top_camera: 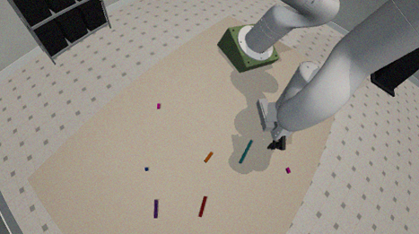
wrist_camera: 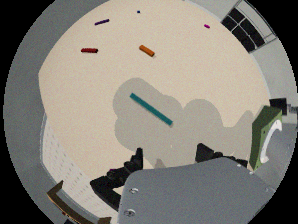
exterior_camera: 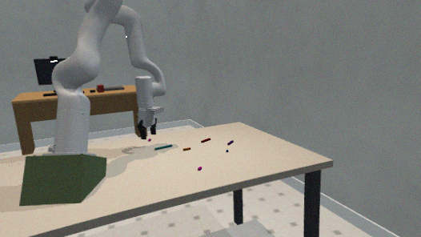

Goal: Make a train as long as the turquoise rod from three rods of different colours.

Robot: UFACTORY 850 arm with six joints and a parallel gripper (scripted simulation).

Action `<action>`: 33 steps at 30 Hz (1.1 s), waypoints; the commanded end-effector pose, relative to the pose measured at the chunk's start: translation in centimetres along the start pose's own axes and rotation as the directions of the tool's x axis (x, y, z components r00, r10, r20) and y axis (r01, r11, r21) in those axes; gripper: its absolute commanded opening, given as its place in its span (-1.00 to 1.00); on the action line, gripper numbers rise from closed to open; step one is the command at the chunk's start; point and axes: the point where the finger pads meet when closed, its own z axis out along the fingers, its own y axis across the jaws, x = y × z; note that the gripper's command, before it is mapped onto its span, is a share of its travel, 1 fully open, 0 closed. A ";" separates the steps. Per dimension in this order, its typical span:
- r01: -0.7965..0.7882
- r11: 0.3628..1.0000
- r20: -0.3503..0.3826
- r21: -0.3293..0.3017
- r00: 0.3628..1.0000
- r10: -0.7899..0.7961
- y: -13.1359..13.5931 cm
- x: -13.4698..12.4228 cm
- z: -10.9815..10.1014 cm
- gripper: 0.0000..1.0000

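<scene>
My gripper (top_camera: 277,146) (exterior_camera: 148,135) (wrist_camera: 171,155) is open and empty, above the table between the turquoise rod (top_camera: 246,152) (exterior_camera: 163,147) (wrist_camera: 151,109) and one magenta rod (top_camera: 288,170) (exterior_camera: 150,140). In the wrist view a finger mostly hides that magenta rod. An orange rod (top_camera: 208,157) (exterior_camera: 186,149) (wrist_camera: 147,50) lies beyond the turquoise one. A red rod (top_camera: 202,206) (exterior_camera: 206,140) (wrist_camera: 89,50) and a purple rod (top_camera: 155,208) (exterior_camera: 230,142) (wrist_camera: 102,22) lie farther out. A blue rod (top_camera: 146,169) (exterior_camera: 227,150) (wrist_camera: 138,12) and another magenta rod (top_camera: 158,106) (exterior_camera: 199,168) (wrist_camera: 207,26) lie apart. No rods touch.
The green base block (top_camera: 243,54) (exterior_camera: 60,180) (wrist_camera: 258,132) stands under the arm at one end of the table (top_camera: 105,156) (exterior_camera: 272,160) (wrist_camera: 75,90). The arm's shadow falls over the turquoise rod. A shelf with black bins and a brown desk stand away from the table.
</scene>
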 end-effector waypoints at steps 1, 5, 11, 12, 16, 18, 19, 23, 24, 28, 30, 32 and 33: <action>-0.055 0.998 0.000 0.000 0.998 0.055 -0.2 0.8 0.0 1.00; -0.229 0.973 0.000 0.002 0.973 0.229 -0.5 3.3 0.1 1.00; -0.408 0.913 0.001 0.002 0.913 0.408 -0.7 6.0 0.1 1.00; -0.436 0.900 0.001 0.002 0.900 0.436 -0.7 6.4 0.1 1.00; -0.542 0.840 0.001 0.001 0.841 0.542 -0.6 8.2 0.1 1.00; -0.542 0.840 0.001 0.001 0.841 0.542 -0.6 8.2 0.1 1.00; -0.589 0.808 0.001 0.001 0.808 0.589 -0.5 9.0 0.0 1.00; -0.680 0.733 0.000 -0.001 0.733 0.680 -0.3 10.8 0.0 1.00; -0.686 0.727 0.000 -0.001 0.727 0.686 -0.3 10.9 0.0 1.00; -0.689 0.725 0.000 -0.001 0.725 0.689 -0.2 11.0 0.0 1.00; -0.689 0.725 0.000 -0.001 0.725 0.689 -0.2 11.0 0.0 1.00; -0.689 0.725 0.000 -0.001 0.725 0.689 -0.2 11.0 0.0 1.00; -0.689 0.725 0.000 -0.001 0.725 0.689 -0.2 11.0 0.0 1.00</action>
